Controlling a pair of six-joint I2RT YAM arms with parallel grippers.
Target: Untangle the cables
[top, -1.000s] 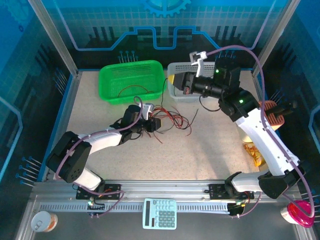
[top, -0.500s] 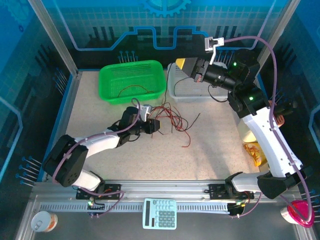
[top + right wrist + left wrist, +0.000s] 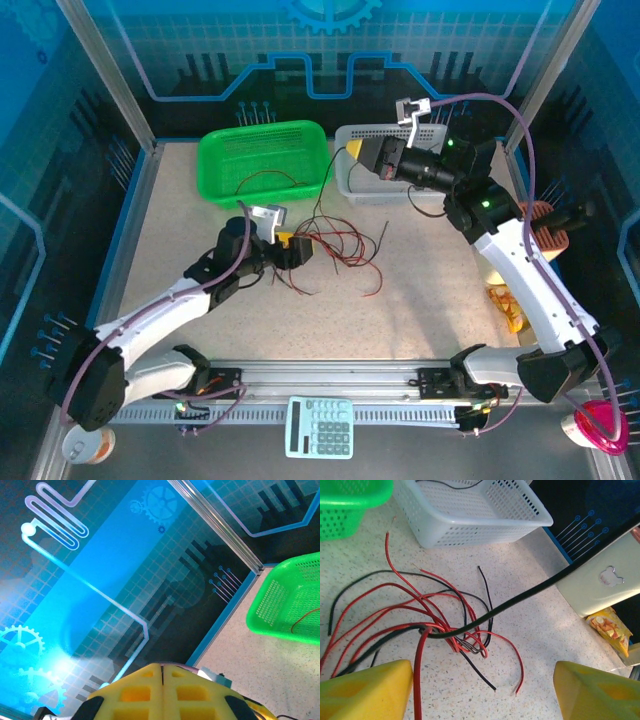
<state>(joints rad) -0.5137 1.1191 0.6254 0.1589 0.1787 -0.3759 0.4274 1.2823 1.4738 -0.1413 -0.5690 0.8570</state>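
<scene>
Left gripper [image 3: 291, 248] hangs with jaws wide apart over tangled cables [image 3: 435, 615]. Right gripper [image 3: 352, 155], pinched together above a white basket [image 3: 372, 193], holds one black cable [image 3: 530, 592] taut.

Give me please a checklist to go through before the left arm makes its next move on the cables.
1. Left pincer open: ok, its yellow fingers stand wide apart.
2. Left pincer free of cables: ok, nothing is clamped; one red cable passes beside a finger.
3. Right pincer shut: ok, fingers pressed together, above the grey basket.
4. Right pincer holding a cable: ok, it holds a black one.
5. Cables separated: not ok, red and black strands cross and loop together on the table.
6. Space above the cables free: not ok, one black cable runs across them.
</scene>
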